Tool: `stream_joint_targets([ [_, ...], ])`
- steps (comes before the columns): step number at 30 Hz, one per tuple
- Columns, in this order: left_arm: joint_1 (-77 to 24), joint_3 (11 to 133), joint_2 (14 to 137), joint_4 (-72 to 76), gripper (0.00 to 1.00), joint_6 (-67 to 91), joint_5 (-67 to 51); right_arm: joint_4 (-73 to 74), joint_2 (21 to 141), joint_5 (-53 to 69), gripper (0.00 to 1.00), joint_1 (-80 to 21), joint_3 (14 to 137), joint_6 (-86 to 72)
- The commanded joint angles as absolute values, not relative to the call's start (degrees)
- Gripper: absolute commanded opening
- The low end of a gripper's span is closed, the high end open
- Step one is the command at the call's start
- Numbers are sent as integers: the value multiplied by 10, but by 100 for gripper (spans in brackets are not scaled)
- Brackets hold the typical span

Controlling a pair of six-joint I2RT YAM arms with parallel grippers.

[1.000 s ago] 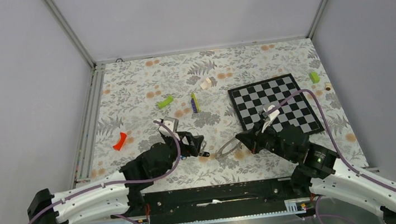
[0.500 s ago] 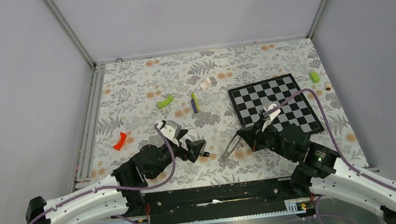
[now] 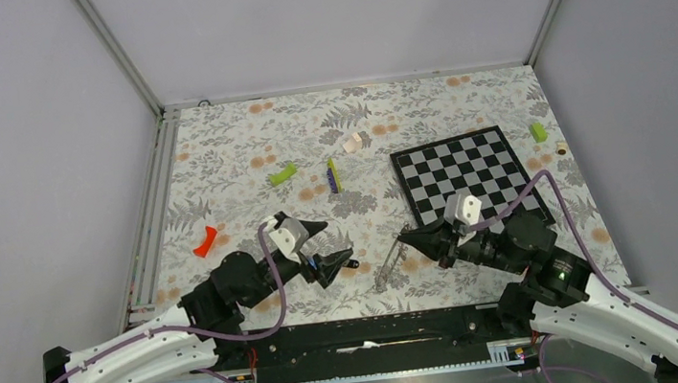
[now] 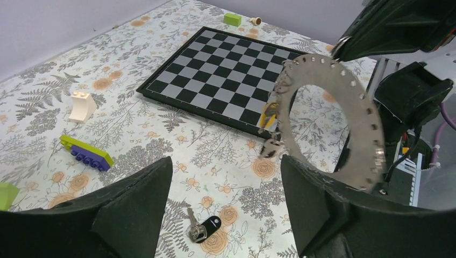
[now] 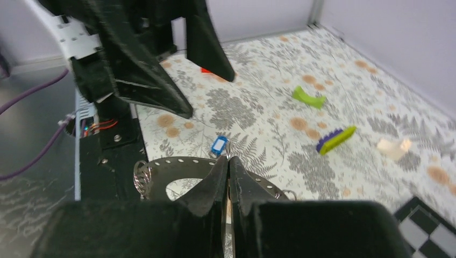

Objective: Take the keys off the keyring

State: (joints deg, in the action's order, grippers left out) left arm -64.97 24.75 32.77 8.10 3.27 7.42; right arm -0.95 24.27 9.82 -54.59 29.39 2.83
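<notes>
My right gripper [image 3: 408, 237] is shut on the rim of the keyring [image 4: 328, 118], a large perforated grey metal hoop held upright above the floral cloth. It shows edge-on in the top view [image 3: 385, 269]. A yellow-tagged key [image 4: 269, 114] and a bare key [image 4: 271, 148] hang from its left edge. A blue-tagged key [image 5: 218, 145] shows just past the ring [image 5: 177, 164]; I cannot tell whether it hangs from it. A black-tagged key [image 4: 207, 227] lies loose on the cloth. My left gripper [image 4: 226, 204] is open and empty above the black-tagged key, apart from the ring.
The chessboard [image 3: 468, 177] lies at the right behind the right arm. Lime-green blocks [image 3: 282, 174] [image 3: 537, 131], a yellow-green and purple stick [image 3: 333, 175], a white piece [image 3: 354, 142] and a red piece [image 3: 205, 241] lie on the cloth. A black rail [image 3: 360, 329] runs along the near edge.
My right gripper has turned the ring from lying flatter to standing edge-on. My left arm has risen, its gripper still open near the black-tagged key.
</notes>
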Motion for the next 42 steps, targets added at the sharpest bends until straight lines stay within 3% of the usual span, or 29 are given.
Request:
stream_joint_targets([
  [1, -650, 271, 325, 107, 78, 52, 49, -6, 243, 209, 0, -545, 345, 112],
  [8, -650, 248, 357, 148, 72, 113, 6, -4, 238, 307, 0, -545, 358, 132],
  [16, -650, 178, 365, 270, 72, 147, -27, -3, 231, 385, 0, -545, 366, 136],
  [31, -650, 137, 436, 371, 68, 204, -84, -15, 231, 415, 0, -545, 361, 117],
  [38, -663, 124, 470, 421, 63, 155, -125, -26, 232, 444, 0, -545, 365, 100],
  [42, -679, 133, 487, 409, 66, 96, -107, -29, 234, 461, 0, -545, 369, 90],
])
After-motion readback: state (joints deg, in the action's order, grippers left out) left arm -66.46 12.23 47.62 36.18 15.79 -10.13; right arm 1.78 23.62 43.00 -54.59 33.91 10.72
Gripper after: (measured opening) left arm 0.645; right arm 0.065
